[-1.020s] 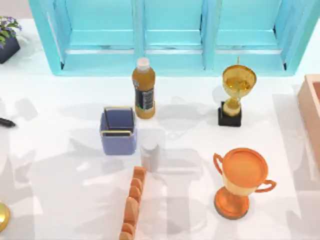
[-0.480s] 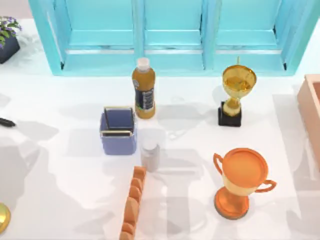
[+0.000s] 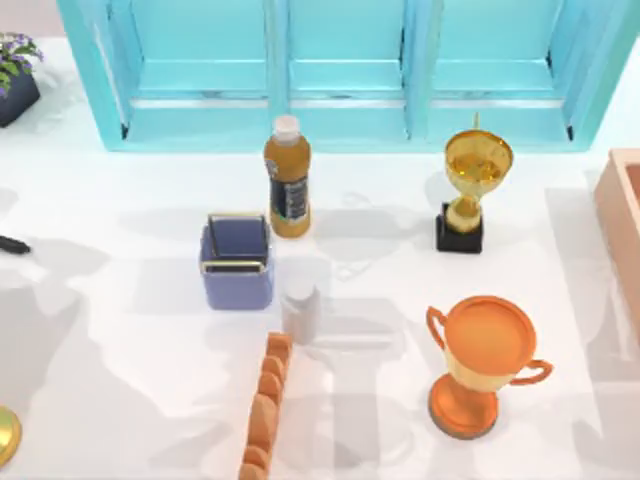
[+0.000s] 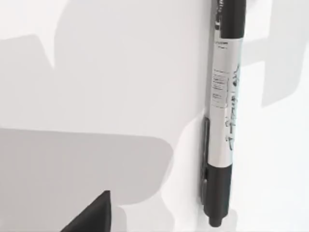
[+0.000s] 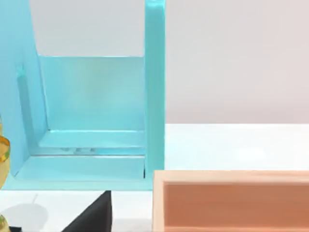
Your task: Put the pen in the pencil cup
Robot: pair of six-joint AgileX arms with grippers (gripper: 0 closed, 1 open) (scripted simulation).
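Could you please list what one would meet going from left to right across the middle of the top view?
Slim black pen → square periwinkle-blue pencil cup → amber juice bottle with white cap → gold trophy on black base → salmon-coloured box.

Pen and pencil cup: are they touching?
Apart. The top view shows the pen at the table's left edge, bare white table separating it from the pencil cup.
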